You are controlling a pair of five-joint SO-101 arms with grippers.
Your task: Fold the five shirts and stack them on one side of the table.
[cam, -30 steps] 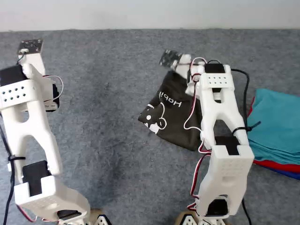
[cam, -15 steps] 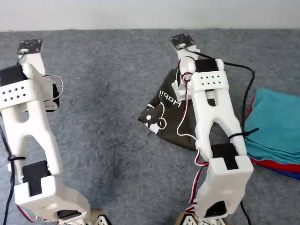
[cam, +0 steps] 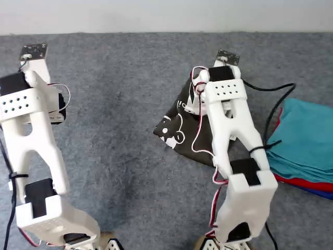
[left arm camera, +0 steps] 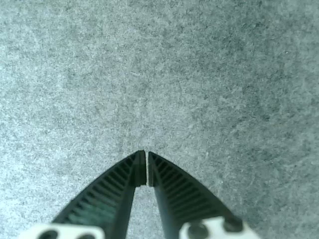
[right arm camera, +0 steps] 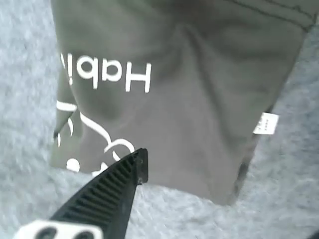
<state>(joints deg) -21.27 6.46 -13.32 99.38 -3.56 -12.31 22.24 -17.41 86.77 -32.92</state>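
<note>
Shirt (cam: 177, 139), dark with white print, lies crumpled, roughly folded.

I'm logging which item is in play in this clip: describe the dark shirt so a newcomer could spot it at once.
On the grey table, look near the middle, left of the folded stack at the right edge. There lies the dark shirt, partly under the right arm. It alone is dark with white print; the stacked ones are teal, red and blue.
</note>
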